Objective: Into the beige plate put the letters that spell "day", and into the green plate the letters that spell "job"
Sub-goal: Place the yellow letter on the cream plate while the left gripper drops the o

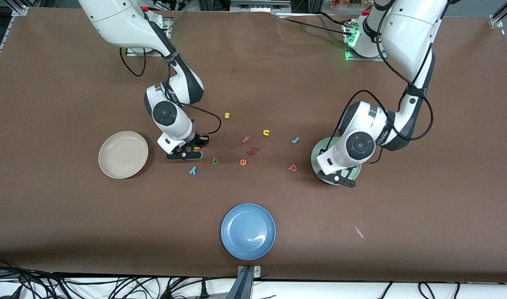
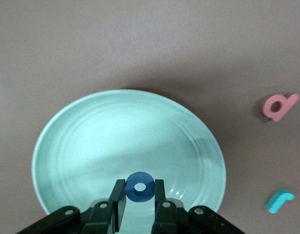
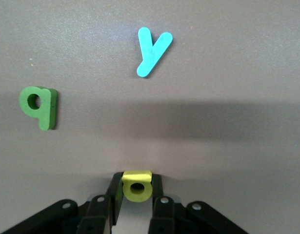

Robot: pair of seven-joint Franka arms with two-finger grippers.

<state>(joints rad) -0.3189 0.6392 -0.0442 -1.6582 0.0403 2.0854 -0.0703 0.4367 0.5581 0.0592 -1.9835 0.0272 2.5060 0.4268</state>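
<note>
Nearest the front camera, the blue plate is sitting out of this job — it takes no letters. Next up the bench, the teal "y" and the dark green stemmed letter are lying loose beside each other, with the orange "e" and the salmon "p" in the same band.

I am closing my right gripper on the yellow round-bowled letter, low over the bench just beside the green letter; the jaws are sitting against its sides, so I judge the grasp is made or nearly so. The beige plate is waiting beside it toward the right arm's end, and nothing is showing in it.

My left gripper is clamping the blue "o" and hanging over the green plate, whose visible floor is bare in the left wrist view. I judge this letter is about to be let go there — it would be the first one delivered.

A little farther off, the teal "j" is lying near the green plate, with the reddish "f", the yellow "u" and the yellow "s" scattered mid-bench.

So no letter is resting in either plate that I can see: two are in hand, and the others — "y", the green one, "j", "p" among them — are waiting.
</note>
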